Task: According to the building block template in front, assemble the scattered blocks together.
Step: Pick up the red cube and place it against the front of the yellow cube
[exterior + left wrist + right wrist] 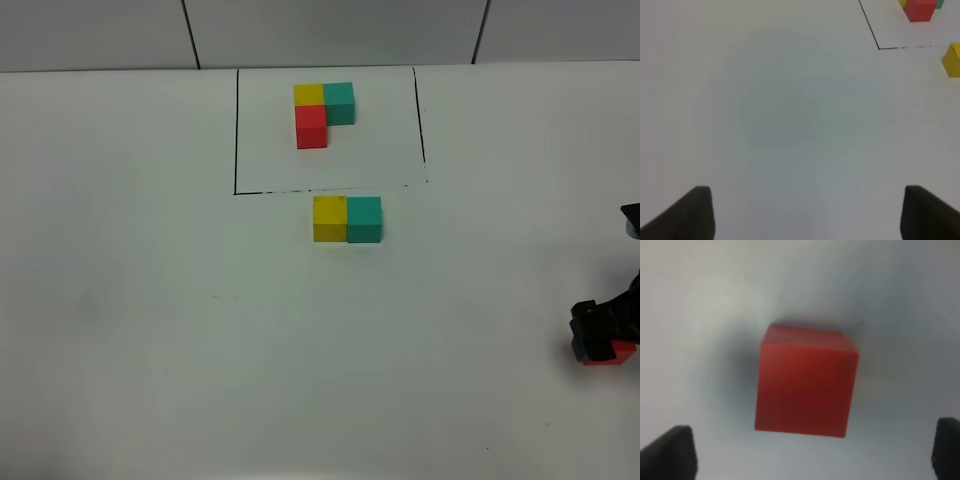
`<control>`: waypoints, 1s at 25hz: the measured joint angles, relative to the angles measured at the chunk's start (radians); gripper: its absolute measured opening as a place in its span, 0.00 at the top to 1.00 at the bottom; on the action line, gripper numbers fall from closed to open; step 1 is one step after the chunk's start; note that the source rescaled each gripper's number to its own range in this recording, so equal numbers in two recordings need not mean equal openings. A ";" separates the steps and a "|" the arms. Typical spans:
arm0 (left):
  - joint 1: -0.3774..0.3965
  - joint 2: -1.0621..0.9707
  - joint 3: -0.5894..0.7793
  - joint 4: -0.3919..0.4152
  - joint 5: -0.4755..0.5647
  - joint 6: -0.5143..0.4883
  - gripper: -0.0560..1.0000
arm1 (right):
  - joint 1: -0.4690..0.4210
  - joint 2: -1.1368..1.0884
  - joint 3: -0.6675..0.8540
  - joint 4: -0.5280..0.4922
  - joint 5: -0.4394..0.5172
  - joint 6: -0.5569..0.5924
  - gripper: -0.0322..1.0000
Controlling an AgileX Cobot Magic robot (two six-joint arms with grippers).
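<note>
The building block template (324,115) is a joined yellow, teal-green and red cluster inside a thin black rectangle at the back; its red cube shows in the left wrist view (920,10). The scattered yellow block (329,219) and teal-green block (364,220) sit side by side and touching, just in front of the frame. The scattered red block (622,352) lies at the far right, partly hidden under my right gripper (600,335). In the right wrist view the red block (805,382) lies between the wide-open fingers of the right gripper (810,455), which do not touch it. My left gripper (807,215) is open and empty over bare table.
The white table (150,330) ends at a wall at the back. The black frame's corner (879,48) and the edge of the scattered yellow block (952,60) show in the left wrist view. The left arm is out of the exterior view.
</note>
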 joint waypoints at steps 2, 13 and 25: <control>0.000 0.000 0.000 0.000 0.000 0.000 0.20 | 0.000 0.000 0.002 0.000 -0.008 -0.007 0.10; 0.000 0.000 0.000 0.000 0.000 0.000 0.20 | 0.000 0.044 0.002 0.025 -0.071 -0.010 0.12; 0.000 0.000 0.000 0.000 0.000 0.000 0.20 | 0.000 0.134 0.018 0.079 -0.138 -0.016 0.26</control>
